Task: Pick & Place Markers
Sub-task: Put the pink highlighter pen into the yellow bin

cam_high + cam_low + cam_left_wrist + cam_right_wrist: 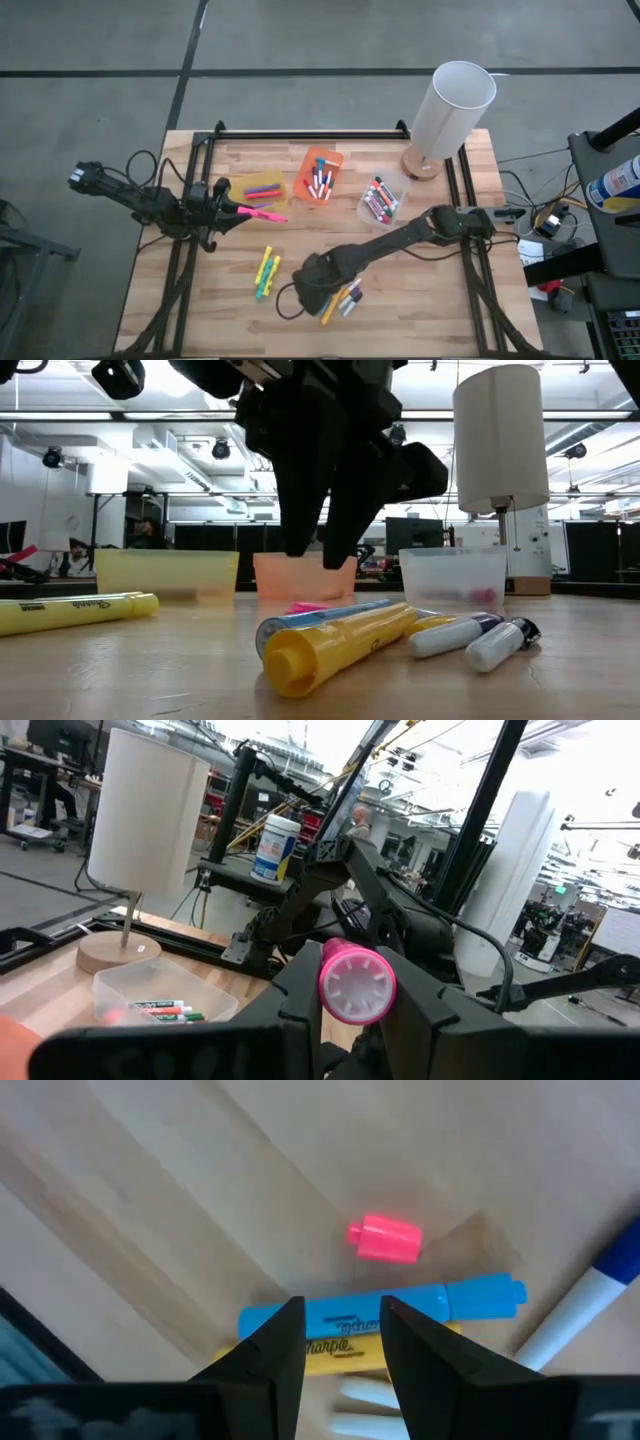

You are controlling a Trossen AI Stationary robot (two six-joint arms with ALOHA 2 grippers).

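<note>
My right hand (pixel 335 290) hangs directly over the near pile on the surface (pixel 440 300), fingers parted and empty, straddling a blue marker (pixel 380 1318) whose long axis runs across the gap. My left hand (pixel 228 208) pinches one pink marker (pixel 262 213) beside the yellow bin (pixel 266 186). I count three bins, and three loose yellow-green markers (pixel 266 272) left of the pile.
</note>
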